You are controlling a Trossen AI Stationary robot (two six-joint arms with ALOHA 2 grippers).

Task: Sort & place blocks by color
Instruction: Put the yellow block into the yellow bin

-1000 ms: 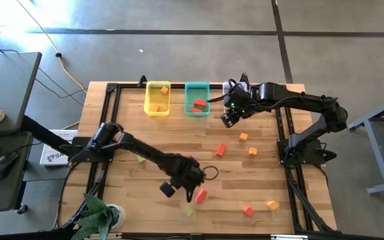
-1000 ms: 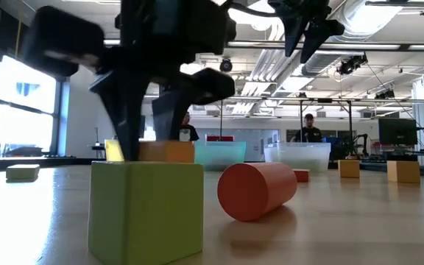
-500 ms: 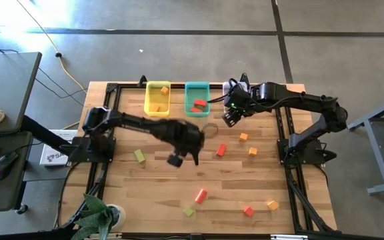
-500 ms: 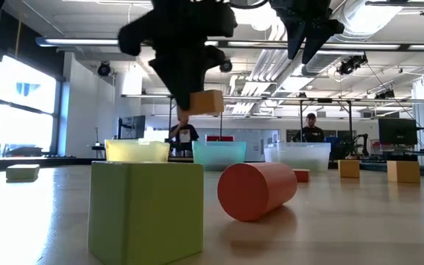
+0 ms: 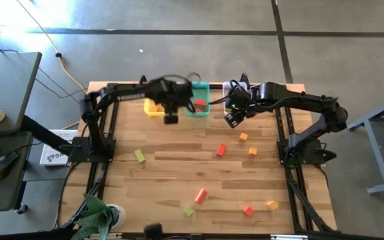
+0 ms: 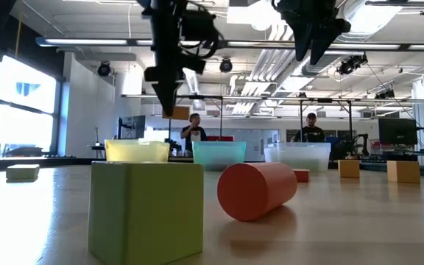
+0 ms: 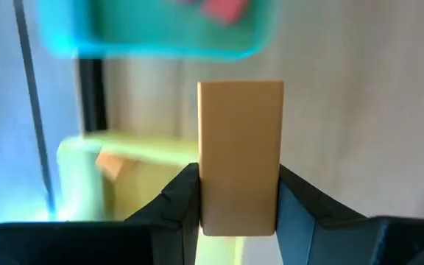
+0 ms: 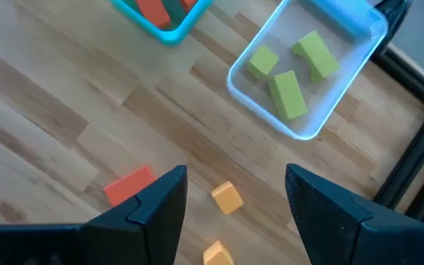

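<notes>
1. An orange block (image 7: 240, 154) is clamped between the left gripper (image 7: 238, 202) fingers, held in the air over the yellow bin (image 5: 153, 107).
2. The right gripper (image 8: 234, 202) – fingers spread, nothing held – is poised near the clear bin (image 8: 308, 70).

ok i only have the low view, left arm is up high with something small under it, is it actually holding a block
Observer: yes, the left wrist view shows the left end effector clamped on an orange block.
Operator: where is it over the table
Observer: in the high view it hangs at the yellow bin, beside the teal bin.
Operator: anything in the clear bin, i just see a haze
Observer: the right wrist view shows three green blocks in the clear bin.
Operator: and the right one
Observer: the right end effector is open and empty.
</notes>
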